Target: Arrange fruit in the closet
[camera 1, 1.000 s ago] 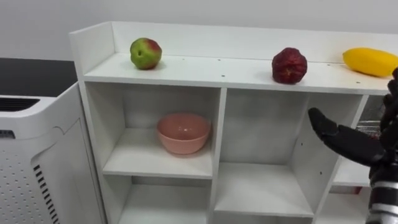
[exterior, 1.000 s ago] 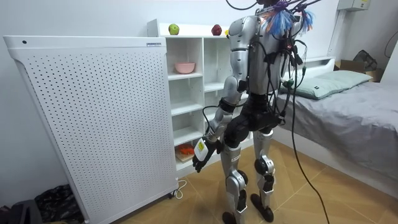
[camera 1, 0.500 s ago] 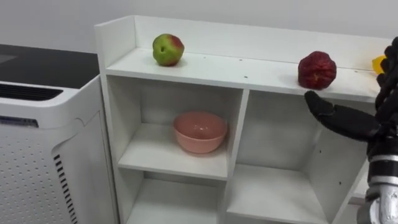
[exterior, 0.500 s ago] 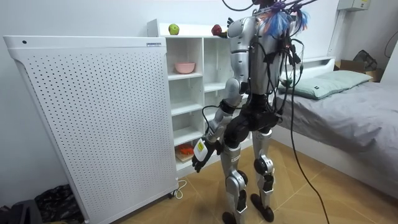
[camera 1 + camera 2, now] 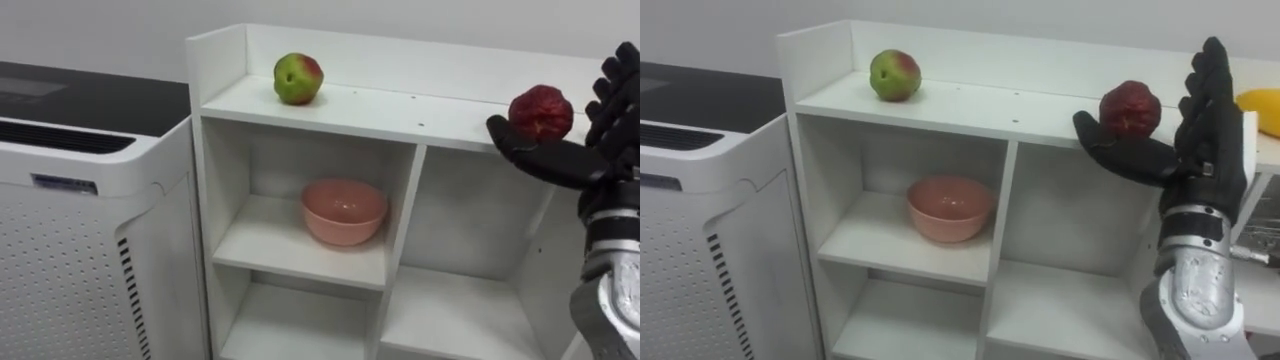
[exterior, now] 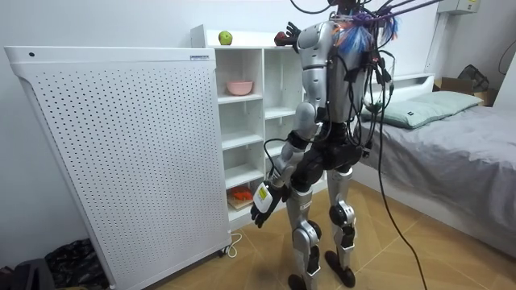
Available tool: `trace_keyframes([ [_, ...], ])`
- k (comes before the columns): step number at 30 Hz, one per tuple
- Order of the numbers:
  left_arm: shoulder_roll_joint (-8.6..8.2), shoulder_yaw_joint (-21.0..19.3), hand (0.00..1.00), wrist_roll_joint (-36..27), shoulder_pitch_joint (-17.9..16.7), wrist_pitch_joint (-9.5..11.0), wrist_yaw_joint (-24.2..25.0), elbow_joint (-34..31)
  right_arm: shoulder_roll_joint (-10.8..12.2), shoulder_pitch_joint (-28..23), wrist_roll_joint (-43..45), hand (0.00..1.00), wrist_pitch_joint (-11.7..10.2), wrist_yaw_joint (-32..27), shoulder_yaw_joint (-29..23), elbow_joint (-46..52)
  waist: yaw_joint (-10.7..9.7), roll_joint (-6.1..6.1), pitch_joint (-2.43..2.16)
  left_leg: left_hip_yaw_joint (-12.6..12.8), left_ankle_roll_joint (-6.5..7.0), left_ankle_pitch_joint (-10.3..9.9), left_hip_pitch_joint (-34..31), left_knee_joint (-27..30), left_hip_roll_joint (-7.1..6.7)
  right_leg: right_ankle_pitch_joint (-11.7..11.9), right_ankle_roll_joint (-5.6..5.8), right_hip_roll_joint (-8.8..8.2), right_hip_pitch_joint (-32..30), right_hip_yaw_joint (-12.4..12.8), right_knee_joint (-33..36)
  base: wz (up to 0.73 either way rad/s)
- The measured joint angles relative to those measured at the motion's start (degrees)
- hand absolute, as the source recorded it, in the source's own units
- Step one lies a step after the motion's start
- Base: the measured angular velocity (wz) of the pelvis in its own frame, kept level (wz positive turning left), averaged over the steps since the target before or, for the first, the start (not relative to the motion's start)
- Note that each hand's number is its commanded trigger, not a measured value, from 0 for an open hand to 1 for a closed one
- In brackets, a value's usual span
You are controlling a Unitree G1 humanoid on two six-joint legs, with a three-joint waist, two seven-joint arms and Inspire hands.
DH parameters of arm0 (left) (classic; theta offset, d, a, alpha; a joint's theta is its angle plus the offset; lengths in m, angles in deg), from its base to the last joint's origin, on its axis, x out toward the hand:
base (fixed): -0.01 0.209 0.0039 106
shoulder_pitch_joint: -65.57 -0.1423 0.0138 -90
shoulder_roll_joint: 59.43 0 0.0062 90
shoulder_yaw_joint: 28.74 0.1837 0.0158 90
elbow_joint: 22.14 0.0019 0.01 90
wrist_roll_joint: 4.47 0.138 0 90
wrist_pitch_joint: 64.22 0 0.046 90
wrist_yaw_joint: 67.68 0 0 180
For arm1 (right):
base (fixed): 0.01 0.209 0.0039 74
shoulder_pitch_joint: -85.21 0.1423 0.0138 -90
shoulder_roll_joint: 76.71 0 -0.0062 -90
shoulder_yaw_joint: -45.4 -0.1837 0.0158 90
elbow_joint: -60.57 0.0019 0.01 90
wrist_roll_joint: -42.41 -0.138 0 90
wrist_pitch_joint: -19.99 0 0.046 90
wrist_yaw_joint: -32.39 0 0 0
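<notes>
Change | right hand risen beside red fruit | fingers spread

Soft, even light falls from above onto the white shelf unit. Its top board, level with the right hand, is brightest, while the compartments below and left of the hand sink into grey shade. The apple, far left of the hand, and the pink bowl throw faint, soft-edged shadows. The black hand itself shows as a dark mass with little surface detail.
</notes>
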Motion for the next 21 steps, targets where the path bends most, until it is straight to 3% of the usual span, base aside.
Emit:
trace_keyframes([
  [7, 0.79, 0.0, 0.00, 0.2, -0.3, -1.2, 1.5, 0.1, -1.4, 1.8, -0.1, 0.00, 0.0, 0.2, 0.0, -0.7, -1.1, -0.25, -0.03, -1.0, 0.01, 0.0, -0.7, 0.2, -0.14, 0.0, 0.00, -0.02, -0.2, 0.0, 0.0, 0.07],
  [13, 0.78, 0.0, 0.00, 5.0, -0.5, -2.4, 1.7, 0.0, -2.7, 2.3, 1.6, 0.00, 0.2, 2.7, 0.2, -3.8, -0.1, -0.56, -0.22, -1.0, 0.01, 0.0, -0.1, 0.1, -0.13, 0.0, 0.00, -0.02, 0.0, 0.0, 0.0, 0.01],
  [21, 1.01, 0.1, 0.00, 5.1, -2.0, -4.2, 1.7, -1.4, -4.8, 2.8, 2.3, 0.00, 0.8, 5.1, 3.1, -7.6, 0.4, -1.59, -0.52, -0.5, -0.04, 0.1, 0.1, 0.2, 0.01, 0.0, 0.00, 0.04, 0.4, 0.1, 0.0, -0.03],
])
